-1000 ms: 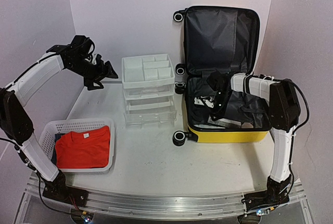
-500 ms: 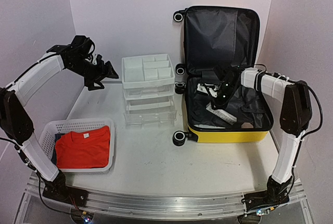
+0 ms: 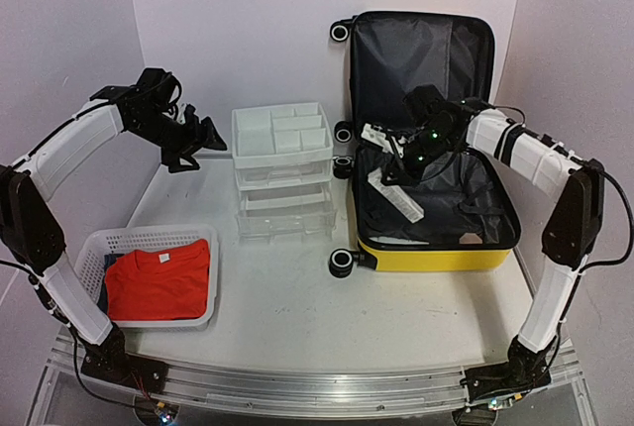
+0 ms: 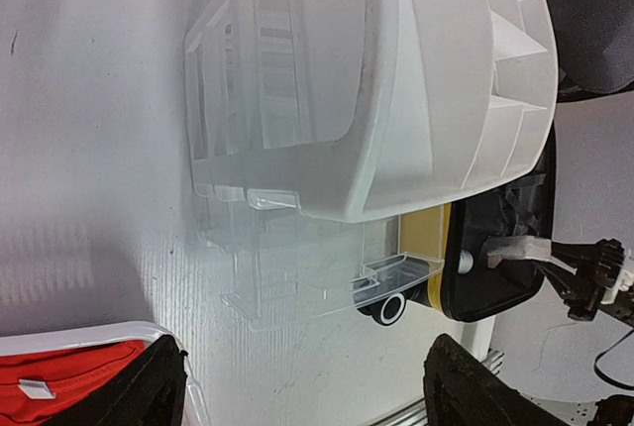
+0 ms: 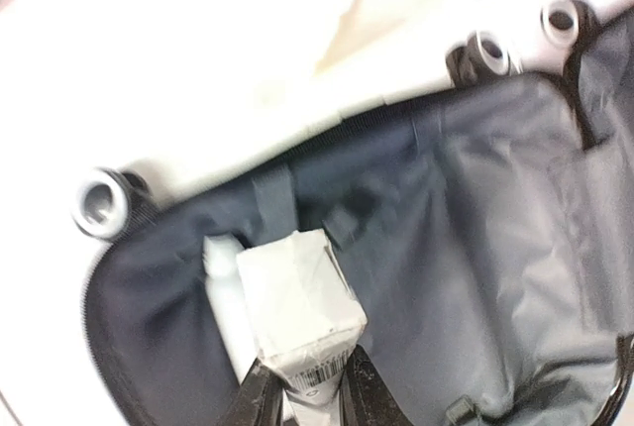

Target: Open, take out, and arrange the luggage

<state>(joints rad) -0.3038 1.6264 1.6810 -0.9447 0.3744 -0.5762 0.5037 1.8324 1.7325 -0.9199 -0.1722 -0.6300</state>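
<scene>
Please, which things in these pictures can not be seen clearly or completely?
- Print on the white box: blurred in right wrist view, too small from top.
- What lies under the red shirt in the basket: shirt covers it.
- Luggage floor by its near wall: yellow shell hides it, top view.

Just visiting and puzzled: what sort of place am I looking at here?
Probably a robot test bench, not a home: a left arm and a right arm bolted at a table's edge, blank white walls, and staged props: an open suitcase, a drawer unit, a basket.
</scene>
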